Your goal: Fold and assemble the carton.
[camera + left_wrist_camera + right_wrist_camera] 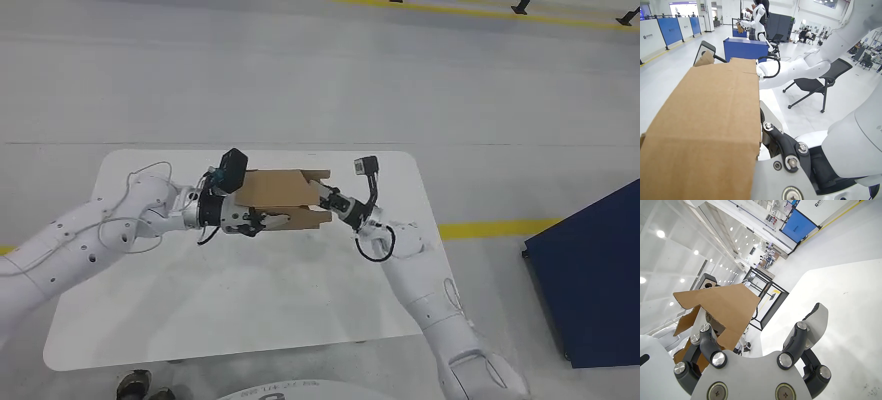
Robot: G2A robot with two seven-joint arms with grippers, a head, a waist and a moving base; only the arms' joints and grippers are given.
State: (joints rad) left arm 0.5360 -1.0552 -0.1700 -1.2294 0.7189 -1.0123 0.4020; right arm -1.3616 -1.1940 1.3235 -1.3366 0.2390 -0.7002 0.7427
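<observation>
**Top view:** a brown corrugated-cardboard carton (285,190), partly erected and with loose flaps at one end, lies lengthwise over the far half of a white, round-cornered table (250,310), about midway across it. Whether its underside touches the table cannot be told. The left gripper (248,218) stands at the carton's end nearer the table's left edge and is closed upon the carton wall. **Left wrist view:** the broad plain panel of the carton (706,123) lies against the inner face of one metal finger (770,121), and the other finger is hidden behind the cardboard. The right gripper (328,200) stands at the carton's flapped end, toward the table's right edge. **Right wrist view:** the right gripper (759,311) is spread wide and clasps nothing. One finger (696,323) sits among the flaps of the carton (730,306), with cardboard touching it, while the other finger (815,317) hangs free over the bare surface of the table (838,294). One flap stands raised, with a stepped, notched edge. A second, lower flap is bent just beside the first finger. On the floor well to the right of the table stands a dark blue rectangular bin (590,270). A yellow floor line (490,228) runs between it and the table.
</observation>
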